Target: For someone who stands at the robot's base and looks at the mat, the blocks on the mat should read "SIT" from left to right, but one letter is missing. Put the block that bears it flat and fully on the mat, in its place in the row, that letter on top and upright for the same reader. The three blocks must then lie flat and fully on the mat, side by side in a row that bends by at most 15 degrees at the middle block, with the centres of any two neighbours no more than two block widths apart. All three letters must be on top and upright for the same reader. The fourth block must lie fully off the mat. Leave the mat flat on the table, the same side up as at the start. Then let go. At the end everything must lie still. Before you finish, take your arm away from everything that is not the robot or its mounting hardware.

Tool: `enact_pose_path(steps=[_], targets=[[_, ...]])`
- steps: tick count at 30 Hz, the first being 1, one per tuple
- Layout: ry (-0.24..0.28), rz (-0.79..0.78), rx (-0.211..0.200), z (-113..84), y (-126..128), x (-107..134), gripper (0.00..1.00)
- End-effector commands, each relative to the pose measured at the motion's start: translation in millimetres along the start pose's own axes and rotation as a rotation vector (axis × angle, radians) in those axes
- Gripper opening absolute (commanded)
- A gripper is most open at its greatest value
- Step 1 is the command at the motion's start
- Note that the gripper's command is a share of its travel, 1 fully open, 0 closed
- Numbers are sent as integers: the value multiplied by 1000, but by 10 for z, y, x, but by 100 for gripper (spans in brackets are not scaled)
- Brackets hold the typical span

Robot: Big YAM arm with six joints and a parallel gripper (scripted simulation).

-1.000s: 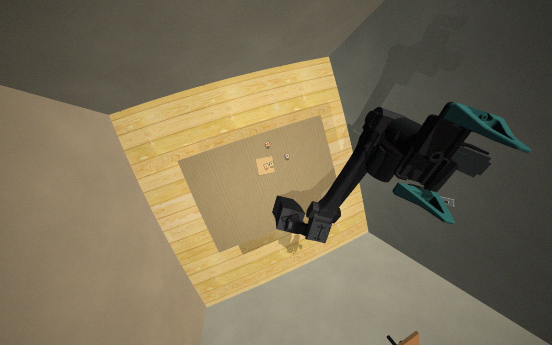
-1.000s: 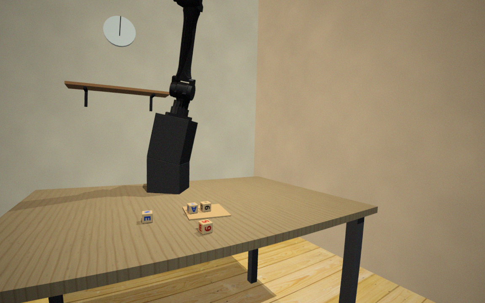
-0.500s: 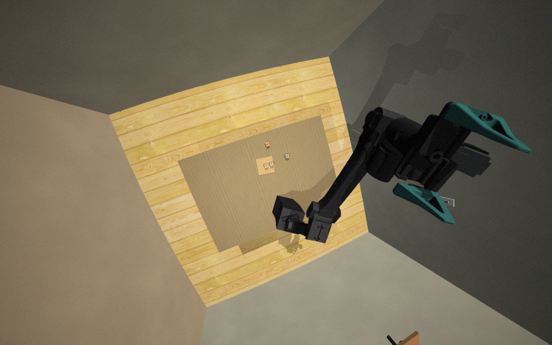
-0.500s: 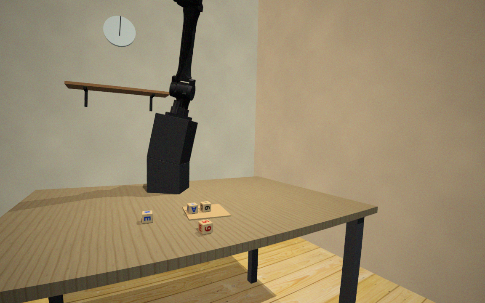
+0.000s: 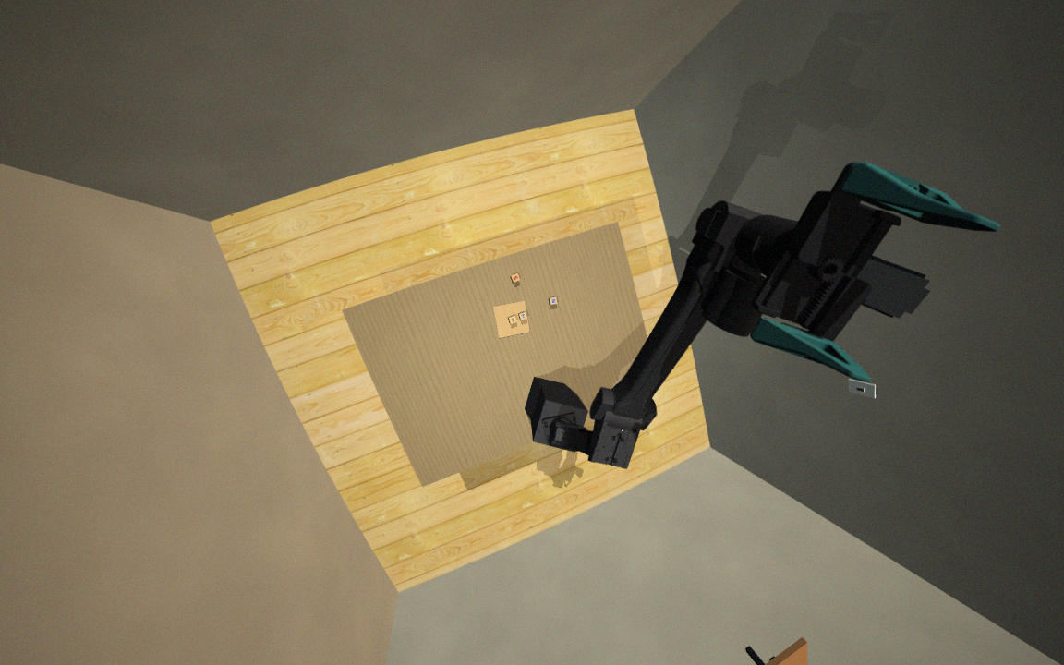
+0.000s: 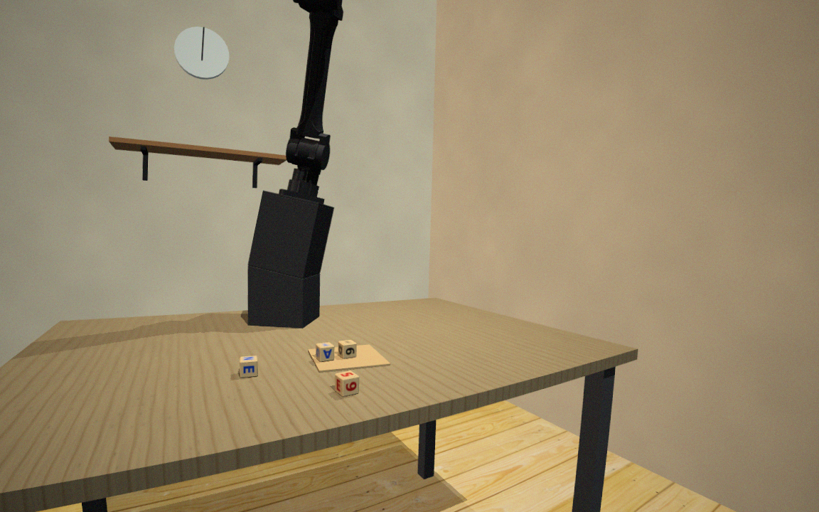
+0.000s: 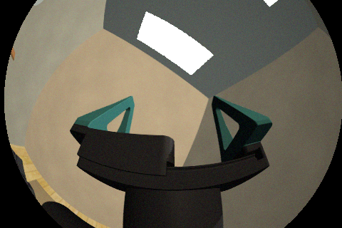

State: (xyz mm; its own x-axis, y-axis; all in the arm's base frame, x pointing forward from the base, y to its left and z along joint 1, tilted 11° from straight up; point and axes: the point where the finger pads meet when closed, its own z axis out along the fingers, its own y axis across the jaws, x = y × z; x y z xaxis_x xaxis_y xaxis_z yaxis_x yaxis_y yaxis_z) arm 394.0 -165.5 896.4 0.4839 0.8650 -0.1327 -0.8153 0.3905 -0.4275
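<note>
A small tan mat [image 6: 348, 359] lies on the table [image 6: 285, 388]; it also shows in the overhead view [image 5: 511, 320]. Two blocks stand side by side on it: one with blue marks [image 6: 324, 351] and one with black marks [image 6: 347, 348]. A block with red marks [image 6: 347, 383] lies off the mat near the front edge. A block with blue marks [image 6: 248, 365] lies off the mat to the left. Their top letters are too small to read. My gripper [image 5: 883, 289] is raised high above the table, open and empty, pointing at the ceiling in the wrist view [image 7: 173, 119].
The arm's black base [image 6: 285, 261] stands at the table's far side. A wooden wall shelf [image 6: 196, 151] and a round wall clock [image 6: 201, 52] are behind it. The table edges drop to a plank floor.
</note>
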Motion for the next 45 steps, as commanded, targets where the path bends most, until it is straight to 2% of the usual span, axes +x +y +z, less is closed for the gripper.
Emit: enact_pose_path(steps=[1,2,4,5,6,8,9,11,12,13,14,15,16,17,18,19,21,22,23,24,25,26,28,29,30,31,33,34,35,36,38,39,41,42,44,45], targets=[[6,-72,118,-220,-355,147,100],[16,-98,153,-307,-454,188,100],[16,-98,153,-307,-454,188,100],[21,-131,166,-301,-493,207,100],[45,-157,232,-521,-673,289,100],[87,-223,322,-794,-916,416,100],[80,-224,323,-794,-917,405,100],[147,-294,420,-1134,-1169,573,100],[140,-296,422,-1134,-1171,562,100],[178,-333,473,-1331,-1297,652,100],[171,-339,448,-1201,-1250,628,100],[225,-369,524,-1547,-1419,758,100],[221,-370,526,-1547,-1420,751,100],[275,-406,576,-1782,-1536,865,100],[271,-407,578,-1782,-1538,858,100],[330,-442,628,-2037,-1645,980,100],[330,-442,628,-2037,-1645,980,100],[389,-478,680,-2309,-1745,1096,100],[389,-478,680,-2309,-1745,1096,100],[462,-508,725,-2600,-1825,1236,100],[458,-511,728,-2600,-1828,1227,100],[537,-539,770,-2883,-1884,1360,100],[533,-541,773,-2907,-1894,1365,100],[617,-566,811,-3228,-1938,1514,100],[615,-568,813,-3229,-1940,1509,100],[706,-587,844,-3506,-1951,1639,100],[702,-591,848,-3564,-1964,1658,100],[797,-607,875,-3891,-1958,1809,100],[795,-609,878,-3909,-1962,1812,100],[896,-619,896,-4168,-1929,1930,100],[896,-619,896,-4168,-1929,1930,100],[993,-631,917,-4565,-1881,2098,100],[993,-631,917,-4623,-1878,2127,100],[1099,-631,921,-4933,-1797,2264,100],[1098,-633,924,-4984,-1793,2285,100],[1205,-625,918,-5296,-1682,2426,100]])
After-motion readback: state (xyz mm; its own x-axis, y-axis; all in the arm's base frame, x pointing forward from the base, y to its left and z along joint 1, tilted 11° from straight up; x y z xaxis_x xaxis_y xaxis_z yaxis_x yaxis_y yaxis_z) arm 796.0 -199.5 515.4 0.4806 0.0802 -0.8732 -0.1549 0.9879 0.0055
